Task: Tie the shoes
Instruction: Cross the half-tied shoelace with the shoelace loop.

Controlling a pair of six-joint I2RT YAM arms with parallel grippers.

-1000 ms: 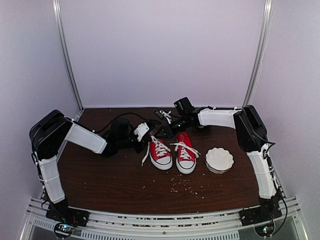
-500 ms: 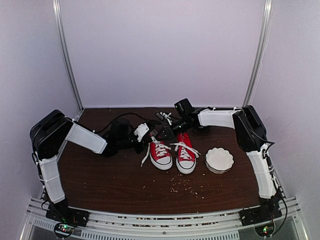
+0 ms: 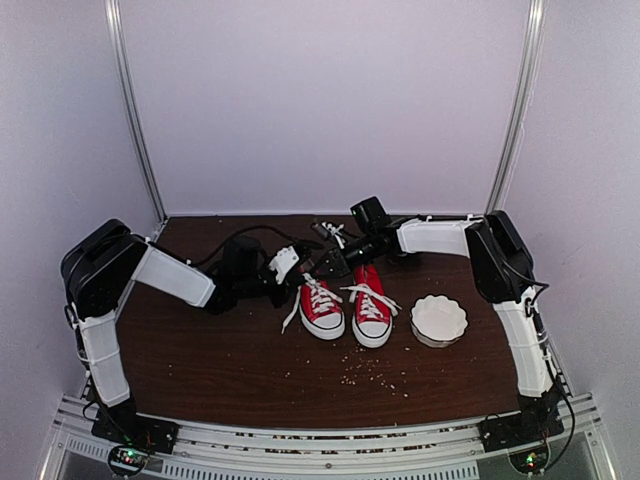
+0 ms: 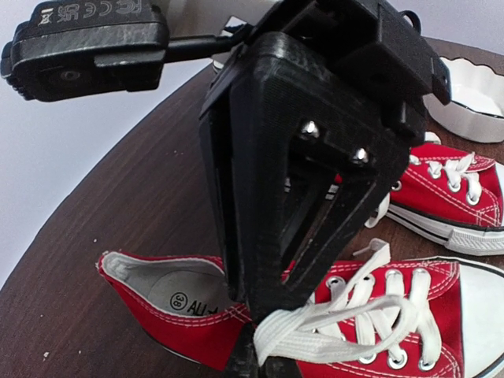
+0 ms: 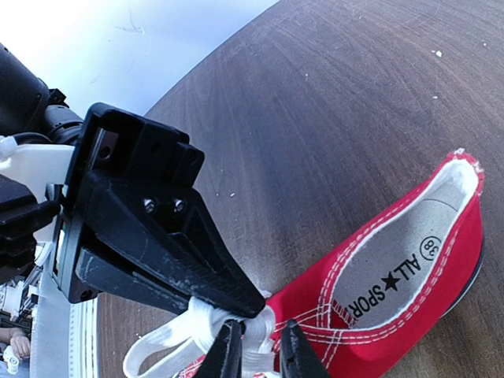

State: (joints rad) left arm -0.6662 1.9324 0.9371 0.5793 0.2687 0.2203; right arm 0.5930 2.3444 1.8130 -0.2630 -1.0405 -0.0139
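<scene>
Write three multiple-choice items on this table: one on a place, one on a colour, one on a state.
1. Where does the white bowl stand? A) right of the red sneakers B) between them C) on one
2. What colour are the laces? A) black B) white C) red
3. How is the left pincer? A) wide open B) shut on a lace C) out of view

1 A: the top view shows it at their right.
2 B: white laces cross both red uppers.
3 B: its tips pinch a lace loop in the right wrist view.
</scene>
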